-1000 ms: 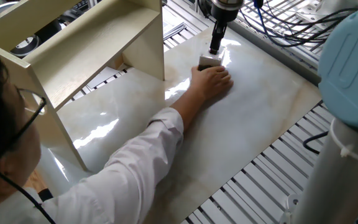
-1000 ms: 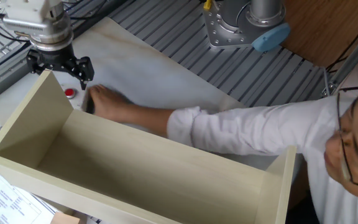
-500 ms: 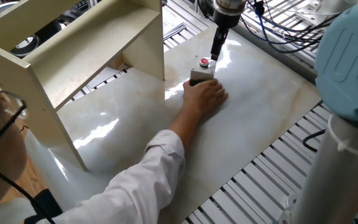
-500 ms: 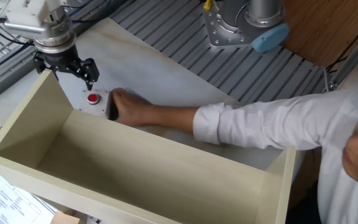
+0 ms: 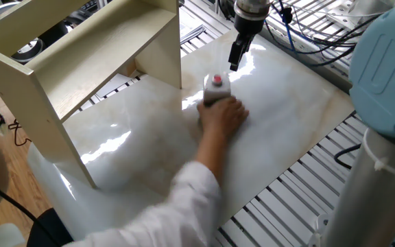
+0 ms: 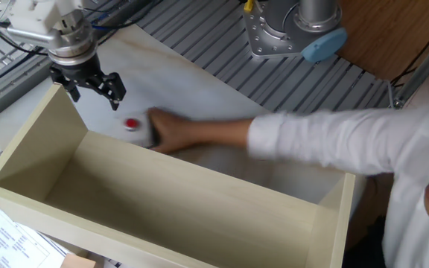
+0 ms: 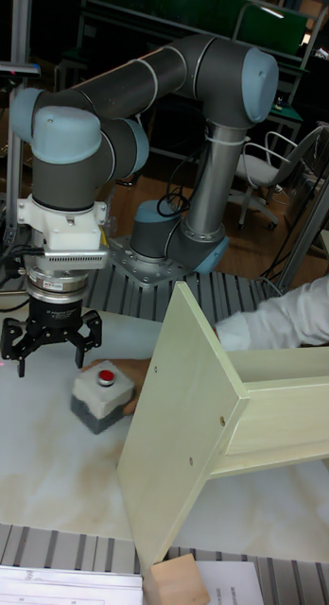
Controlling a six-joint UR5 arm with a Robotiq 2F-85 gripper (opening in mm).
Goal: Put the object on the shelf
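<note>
The object (image 5: 215, 89) is a small grey box with a red button on top, standing on the pale table top. A person's hand (image 5: 222, 114) rests against its near side. The same object (image 6: 132, 126) (image 7: 98, 391) lies just beside the end panel of the cream shelf (image 5: 94, 48) (image 6: 162, 201) (image 7: 183, 416). My gripper (image 5: 233, 63) (image 6: 95, 93) (image 7: 48, 352) hangs open a little above the table, up and to one side of the object, with nothing between its fingers.
A person in a white sleeve (image 6: 326, 141) reaches across the table from the shelf side. The arm's base (image 6: 293, 30) is bolted at the far edge. Cables (image 5: 307, 27) lie behind the gripper. Ribbed metal rails (image 5: 300, 192) border the table top.
The person's hand has slid the object away from under my gripper, towards the shelf's end panel. The gripper has stayed open and shifted only slightly.
</note>
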